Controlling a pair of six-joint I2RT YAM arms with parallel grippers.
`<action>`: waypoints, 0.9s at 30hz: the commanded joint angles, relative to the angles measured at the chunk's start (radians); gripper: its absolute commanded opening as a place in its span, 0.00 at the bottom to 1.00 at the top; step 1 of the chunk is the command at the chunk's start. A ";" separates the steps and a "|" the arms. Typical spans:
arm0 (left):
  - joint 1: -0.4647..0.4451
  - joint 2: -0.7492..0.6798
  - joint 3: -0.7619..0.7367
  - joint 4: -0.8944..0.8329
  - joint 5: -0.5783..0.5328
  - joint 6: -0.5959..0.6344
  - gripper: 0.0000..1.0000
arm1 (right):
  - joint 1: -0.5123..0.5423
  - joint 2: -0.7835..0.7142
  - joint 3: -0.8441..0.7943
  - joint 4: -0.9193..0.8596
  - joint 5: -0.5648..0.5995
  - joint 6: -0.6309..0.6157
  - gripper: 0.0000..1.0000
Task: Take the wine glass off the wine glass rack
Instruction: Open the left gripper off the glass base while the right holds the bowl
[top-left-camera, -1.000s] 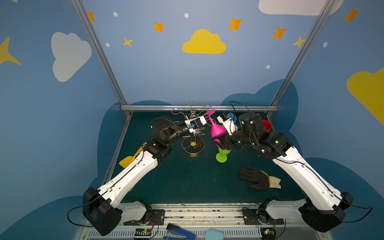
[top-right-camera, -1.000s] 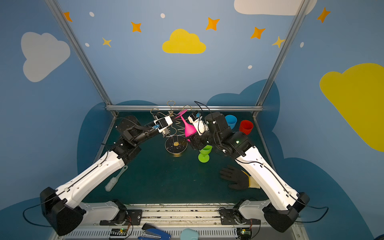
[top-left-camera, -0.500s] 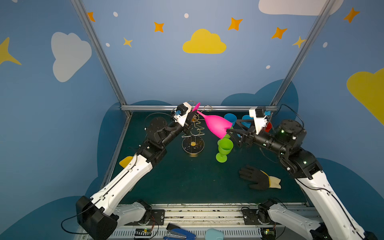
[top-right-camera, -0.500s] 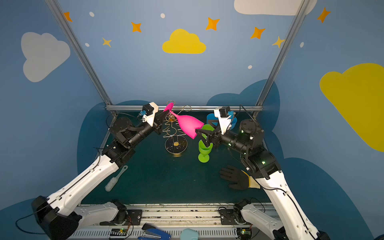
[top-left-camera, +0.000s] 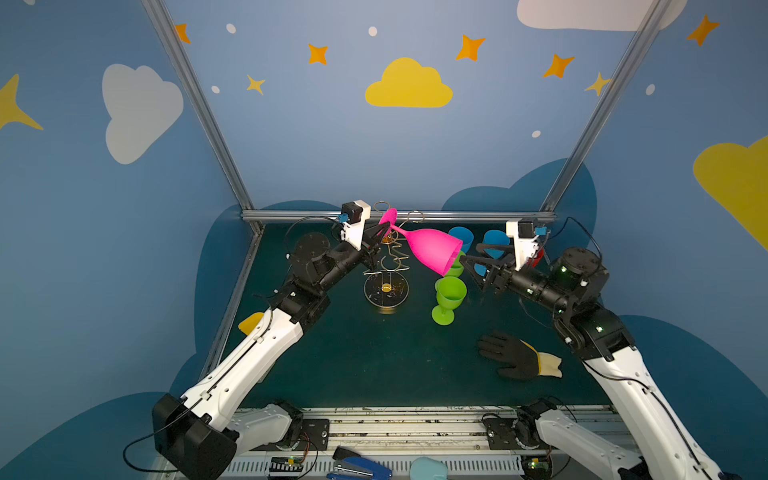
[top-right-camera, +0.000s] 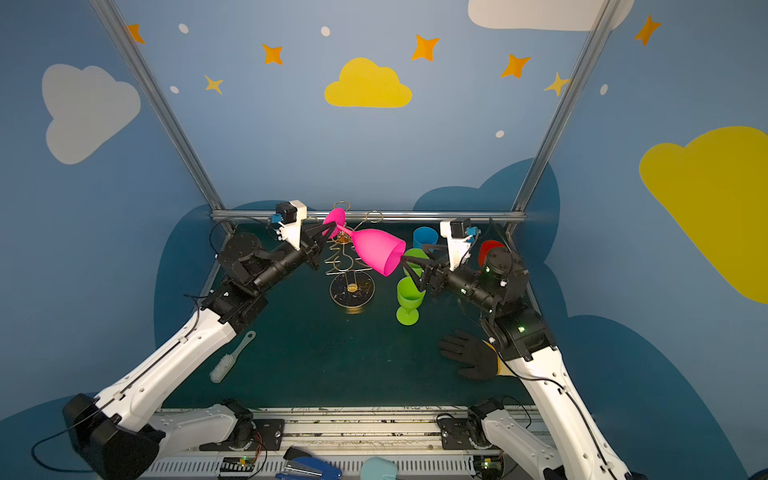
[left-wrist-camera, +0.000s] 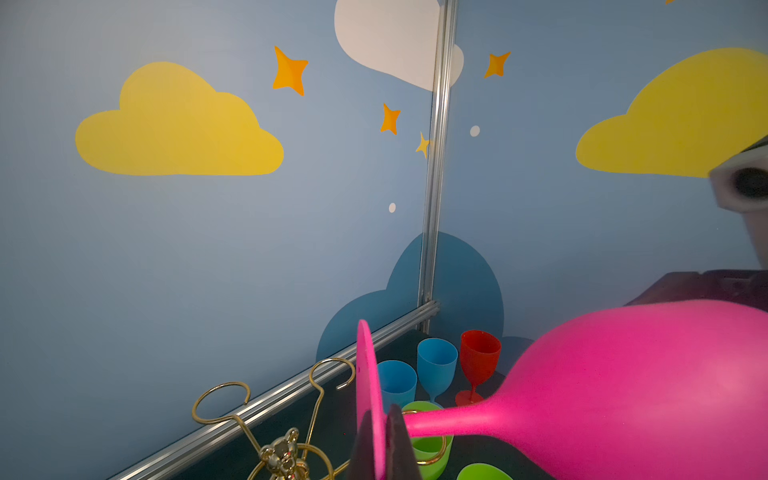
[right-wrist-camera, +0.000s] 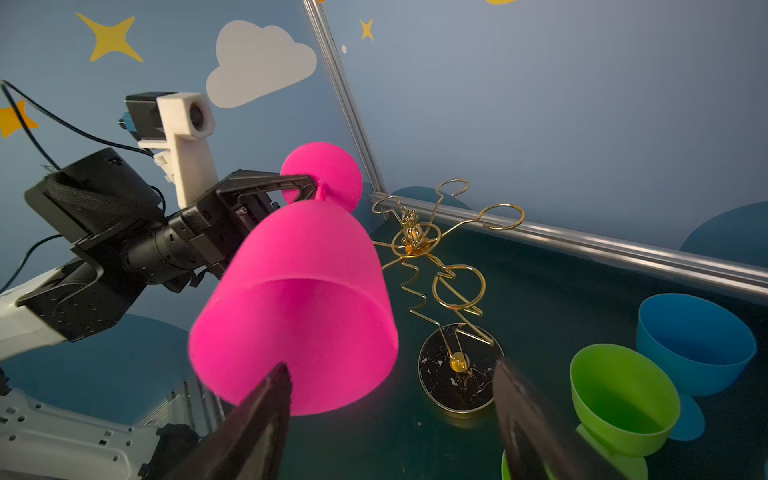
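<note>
My left gripper clenches the pink wine glass by its foot, tilted above the wine glass rack near the bench's back edge and seemingly unhooked, while my right gripper gapes empty beside the bowl, so setting it down remains.

pink plastic wine glass: in the air, lying tilted above and right of the rack; foot to the left, mouth to the right.
gold wire wine glass rack: stands on the table at mid-back, between my two arms.
my left claw: on the glass's foot, over the rack's top.
my right claw: just right of the glass's mouth.
green plastic goblet: on the table right of the rack, below the glass's mouth; a second one stands just behind it.
black fabric glove: flat on the table, in front of my right claw.
</note>
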 joint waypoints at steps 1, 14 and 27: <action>0.002 -0.017 -0.008 0.007 0.037 -0.028 0.03 | 0.001 0.046 0.030 0.083 -0.047 0.030 0.73; 0.004 -0.011 -0.017 0.015 0.099 -0.034 0.03 | 0.036 0.157 0.088 0.158 -0.069 0.079 0.04; 0.054 -0.134 -0.094 0.021 -0.071 -0.045 1.00 | 0.033 0.084 0.187 -0.056 0.052 -0.050 0.00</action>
